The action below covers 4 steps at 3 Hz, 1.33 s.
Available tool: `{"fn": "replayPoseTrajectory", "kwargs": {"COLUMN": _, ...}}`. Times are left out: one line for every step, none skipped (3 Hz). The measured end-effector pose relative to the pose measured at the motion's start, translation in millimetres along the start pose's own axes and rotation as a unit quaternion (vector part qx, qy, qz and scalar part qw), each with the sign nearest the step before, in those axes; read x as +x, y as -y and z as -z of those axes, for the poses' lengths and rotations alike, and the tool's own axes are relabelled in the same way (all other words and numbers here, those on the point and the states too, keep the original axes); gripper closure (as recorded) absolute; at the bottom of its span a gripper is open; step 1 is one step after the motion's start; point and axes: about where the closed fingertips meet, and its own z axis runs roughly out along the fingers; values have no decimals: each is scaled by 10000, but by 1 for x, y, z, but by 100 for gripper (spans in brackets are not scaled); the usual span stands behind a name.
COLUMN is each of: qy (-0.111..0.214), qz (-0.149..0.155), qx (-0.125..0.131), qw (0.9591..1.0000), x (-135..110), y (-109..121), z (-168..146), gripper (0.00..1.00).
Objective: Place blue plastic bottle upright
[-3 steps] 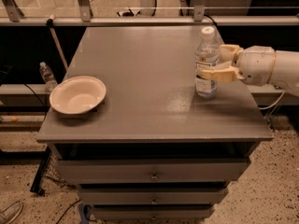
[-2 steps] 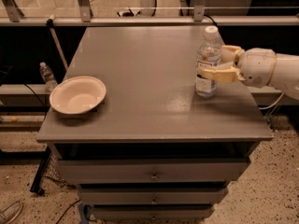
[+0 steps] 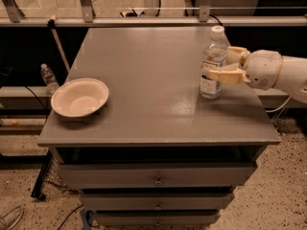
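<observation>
**Spotter:** Where is the tool?

**Me:** My tool point(image 3: 218, 65) is over the right side of the worktop point(image 3: 153, 71), close to the right edge and about midway between the back and front edges. It is closed on the blue plastic bottle point(image 3: 210, 85). One beige finger lies across the bottle's near side at mid-height, and the other sits behind it.

**Spotter:** Run me across from the left.

**Me:** Off the left edge, on a ledge, I see a small clear bottle point(image 3: 48, 78) standing well apart from everything else. On the worktop near the front-left corner sits a cream bowl point(image 3: 79, 98), open side up, its rim just over the left edge. The middle of the worktop is plain grey surface.

**Spotter:** And the bottle itself?

**Me:** It stands upright, base on the worktop and white cap on top, inside the tool's grip near the right edge. Its label faces me, with a dark panel low down. My white arm point(image 3: 278, 71) reaches in from beyond the right edge. Below the front edge I can see a stack of drawers point(image 3: 156, 180).
</observation>
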Motion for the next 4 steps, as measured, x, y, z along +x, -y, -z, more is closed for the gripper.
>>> {"fn": "replayPoseTrajectory", "kwargs": {"qy": 0, "qz": 0, "qx": 0, "qw": 10000, "x": 0, "y": 0, "z": 0, "gripper": 100}}
{"fn": "replayPoseTrajectory", "kwargs": {"qy": 1, "qz": -1, "qx": -2, "qw": 10000, "x": -1, "y": 0, "z": 0, "gripper": 100}}
{"fn": "replayPoseTrajectory", "kwargs": {"qy": 2, "qz": -1, "qx": -3, "qw": 10000, "x": -1, "y": 0, "z": 0, "gripper": 100}}
{"fn": "replayPoseTrajectory", "kwargs": {"qy": 2, "qz": -1, "qx": -3, "qw": 10000, "x": -1, "y": 0, "z": 0, "gripper": 82}}
